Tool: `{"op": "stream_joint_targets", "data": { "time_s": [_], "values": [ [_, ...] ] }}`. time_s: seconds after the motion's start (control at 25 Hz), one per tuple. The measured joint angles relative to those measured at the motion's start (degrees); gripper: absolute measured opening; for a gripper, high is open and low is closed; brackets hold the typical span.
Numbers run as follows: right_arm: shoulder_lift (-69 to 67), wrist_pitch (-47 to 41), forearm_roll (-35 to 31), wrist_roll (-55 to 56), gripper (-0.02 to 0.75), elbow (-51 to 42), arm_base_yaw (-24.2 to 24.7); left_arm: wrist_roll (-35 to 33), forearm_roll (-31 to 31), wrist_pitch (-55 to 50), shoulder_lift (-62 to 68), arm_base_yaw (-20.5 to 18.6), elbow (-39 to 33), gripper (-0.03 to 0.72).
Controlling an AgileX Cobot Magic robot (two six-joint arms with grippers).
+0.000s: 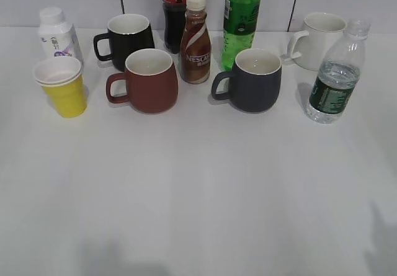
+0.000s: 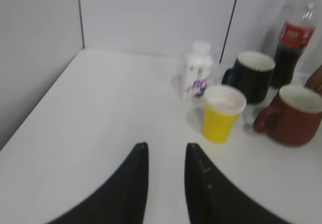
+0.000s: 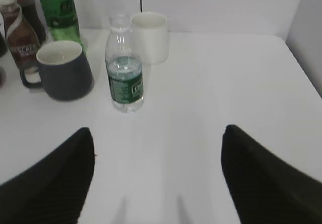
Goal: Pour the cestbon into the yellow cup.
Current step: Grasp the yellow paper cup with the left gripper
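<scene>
The cestbon [image 1: 335,75], a clear bottle with a dark green label, stands upright at the right of the table; it also shows in the right wrist view [image 3: 124,67]. The yellow cup [image 1: 62,87] stands at the left, and shows in the left wrist view [image 2: 222,113]. My right gripper [image 3: 158,133] is wide open and empty, well short of the cestbon. My left gripper [image 2: 165,148] is open with a narrow gap, empty, short of the yellow cup. Neither gripper shows in the exterior view.
Between the two stand a dark red mug [image 1: 146,80], a black mug [image 1: 127,38], a dark grey mug [image 1: 252,79], a white mug [image 1: 320,39], a brown Nescafe bottle [image 1: 195,41], a bright green bottle [image 1: 241,15], a cola bottle [image 1: 175,9] and a small white bottle [image 1: 57,33].
</scene>
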State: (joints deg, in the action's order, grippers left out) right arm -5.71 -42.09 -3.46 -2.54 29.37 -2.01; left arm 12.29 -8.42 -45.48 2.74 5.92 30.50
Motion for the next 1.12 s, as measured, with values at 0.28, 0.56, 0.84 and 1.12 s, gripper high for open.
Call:
{"op": "stream_joint_targets", "data": {
  "time_s": [0.28, 0.56, 0.84, 1.12],
  "values": [
    [-8.21, 16.18, -4.17, 0.00, 0.587, -4.95, -0.06, 0.00, 2.54, 22.40, 12.31, 0.00, -3.59, 0.216],
    [-15.29, 30.26, -4.27, 0.00, 0.587, -8.09, -0.06, 0.00, 0.80, 45.48, 31.89, 0.00, -4.97, 0.312],
    [-26.55, 39.73, -1.42, -1.19, 0.587, -9.00, -3.46, 0.00, -0.75, 56.59, 51.34, 0.00, -4.97, 0.508],
    [-41.81, 51.73, 0.01, -1.34, 0.587, -9.00, -5.59, 0.00, -0.71, 56.25, 57.33, 4.25, -5.40, 0.539]
  ]
}}
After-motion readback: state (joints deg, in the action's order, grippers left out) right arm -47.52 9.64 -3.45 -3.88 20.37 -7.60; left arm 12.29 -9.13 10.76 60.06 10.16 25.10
